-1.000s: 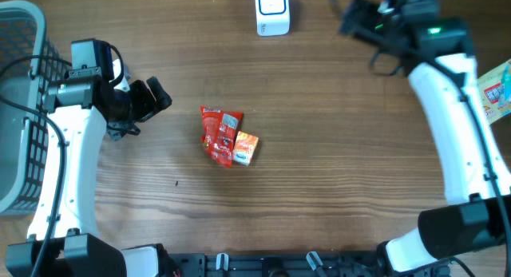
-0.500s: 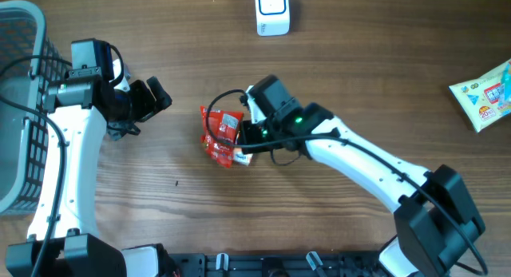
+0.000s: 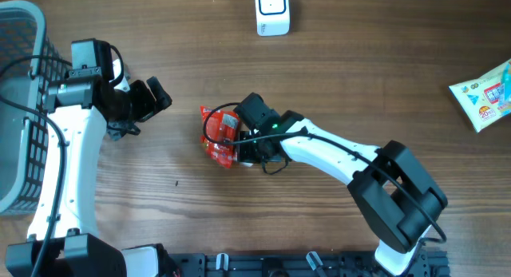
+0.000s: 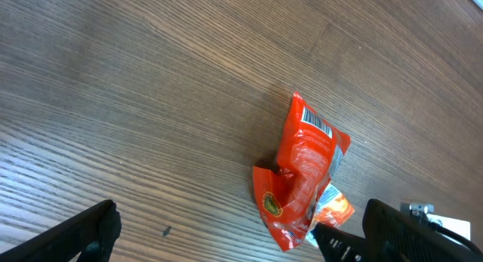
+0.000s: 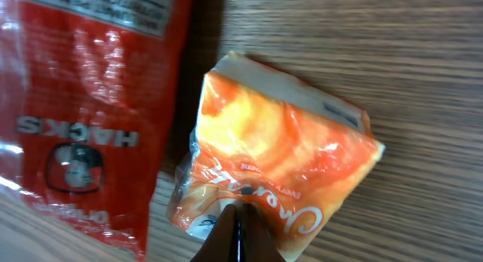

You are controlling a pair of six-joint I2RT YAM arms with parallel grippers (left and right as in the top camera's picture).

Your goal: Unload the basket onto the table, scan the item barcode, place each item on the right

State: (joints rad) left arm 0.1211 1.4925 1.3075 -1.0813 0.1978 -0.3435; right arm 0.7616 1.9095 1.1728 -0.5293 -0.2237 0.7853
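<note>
A small orange packet (image 5: 287, 156) lies on the wooden table against a red snack packet (image 3: 215, 135). My right gripper (image 5: 238, 217) is shut, its fingertips pressed together on the orange packet's near edge, and in the overhead view the right gripper (image 3: 244, 146) covers most of that packet. The red packet (image 4: 302, 167) shows a printed barcode near its top corner in the left wrist view, with the orange packet (image 4: 337, 209) peeking out beside it. My left gripper (image 3: 156, 96) hangs open to the left of both packets, holding nothing. The white scanner (image 3: 272, 12) stands at the back edge.
A grey wire basket (image 3: 17, 109) fills the far left side. A pale printed pouch (image 3: 485, 93) lies at the right edge of the table. My right arm stretches from the lower right across the table's middle.
My right arm swung from the back right corner down to the packets in the middle, and its gripper shut on the orange packet. The left arm has stayed still.
</note>
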